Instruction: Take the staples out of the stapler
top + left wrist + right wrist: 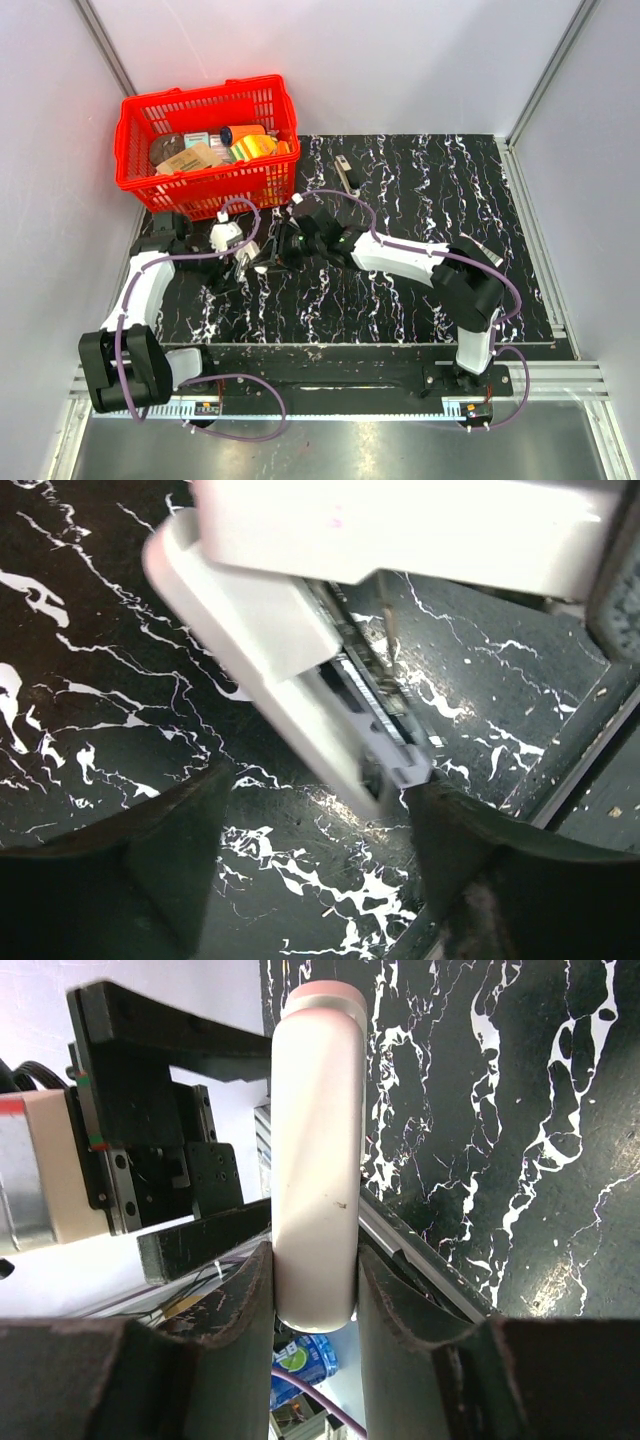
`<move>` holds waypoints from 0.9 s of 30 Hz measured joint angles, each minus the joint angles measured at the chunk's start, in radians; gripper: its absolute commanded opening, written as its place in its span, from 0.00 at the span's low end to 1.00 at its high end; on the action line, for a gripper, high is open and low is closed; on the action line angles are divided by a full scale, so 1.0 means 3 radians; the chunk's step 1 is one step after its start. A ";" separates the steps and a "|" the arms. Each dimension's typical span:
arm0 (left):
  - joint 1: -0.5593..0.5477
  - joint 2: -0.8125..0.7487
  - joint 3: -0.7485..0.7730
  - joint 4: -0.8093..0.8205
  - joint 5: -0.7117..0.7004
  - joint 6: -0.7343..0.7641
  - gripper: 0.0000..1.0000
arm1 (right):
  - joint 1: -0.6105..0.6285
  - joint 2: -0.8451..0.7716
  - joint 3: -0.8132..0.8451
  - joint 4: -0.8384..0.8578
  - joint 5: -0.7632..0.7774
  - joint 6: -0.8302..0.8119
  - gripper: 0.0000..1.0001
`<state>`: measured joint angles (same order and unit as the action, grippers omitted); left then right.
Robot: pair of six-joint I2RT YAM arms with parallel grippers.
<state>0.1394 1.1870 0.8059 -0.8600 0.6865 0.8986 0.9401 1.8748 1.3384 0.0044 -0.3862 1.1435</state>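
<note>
A small dark object with a pale top strip lies alone on the black marbled table behind the arms. Neither gripper touches it. My right gripper (315, 1260) is shut on the stapler, a white oblong piece (318, 1140), holding it above the table near the left of centre. In the left wrist view this white piece (270, 630) stands hinged open, with a metal channel (385, 695) showing inside. My left gripper (320, 790) is open. Its fingers straddle the lower tip of that piece, and the right finger (450, 830) is close against the tip.
A red basket (200, 95) full of small packages stands at the back left, just behind the left arm. The table's left edge and a metal rail (590, 750) run close beside the two grippers (265, 255).
</note>
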 measured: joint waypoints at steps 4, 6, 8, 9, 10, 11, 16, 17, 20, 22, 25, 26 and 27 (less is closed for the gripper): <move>0.0000 0.0062 0.0013 -0.0153 0.0004 0.0109 0.38 | 0.0000 0.0000 -0.0050 0.0083 -0.0001 0.0047 0.00; 0.0001 0.0122 0.0025 -0.0216 0.0003 0.0163 0.34 | -0.0001 0.0000 -0.0079 0.0121 -0.0004 0.0072 0.00; 0.0004 0.0164 0.0042 -0.0275 0.0010 0.0201 0.31 | -0.0001 0.0000 -0.0109 0.0161 -0.0013 0.0106 0.00; 0.0006 0.0173 0.0048 -0.0299 0.0018 0.0214 0.30 | -0.0001 0.0000 -0.0122 0.0184 -0.0022 0.0118 0.00; 0.0010 0.0175 0.0057 -0.0322 0.0024 0.0224 0.29 | -0.0001 0.0000 -0.0134 0.0207 -0.0034 0.0136 0.00; 0.0014 0.0177 0.0067 -0.0345 0.0027 0.0235 0.29 | -0.0003 0.0000 -0.0141 0.0230 -0.0052 0.0146 0.00; 0.0045 0.0175 0.0139 -0.0406 0.0029 0.0238 0.19 | -0.0003 0.0000 -0.0175 0.0345 -0.0098 0.0172 0.00; 0.0051 0.0175 0.0150 -0.0406 0.0025 0.0235 0.15 | -0.0003 0.0000 -0.0182 0.0355 -0.0120 0.0170 0.00; 0.0065 0.0175 0.0168 -0.0425 0.0019 0.0235 0.05 | -0.0003 0.0000 -0.0201 0.0398 -0.0167 0.0168 0.00; 0.0074 0.0175 0.0175 -0.0437 0.0017 0.0239 0.00 | -0.0005 0.0000 -0.0225 0.0434 -0.0178 0.0159 0.00; 0.0088 0.0175 0.0175 -0.0476 0.0014 0.0251 0.00 | -0.0009 -0.0010 -0.0272 0.0477 -0.0206 0.0139 0.00; 0.0089 0.0175 0.0175 -0.0490 0.0013 0.0259 0.00 | -0.0009 -0.0019 -0.0291 0.0490 -0.0219 0.0123 0.00; 0.0090 0.0174 0.0175 -0.0496 0.0009 0.0266 0.00 | -0.0009 -0.0031 -0.0306 0.0492 -0.0229 0.0103 0.00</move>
<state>0.1665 1.2392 0.8585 -1.0088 0.6891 0.9783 0.9375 1.8656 1.2465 0.1520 -0.4549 1.1744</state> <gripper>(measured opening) 0.240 0.375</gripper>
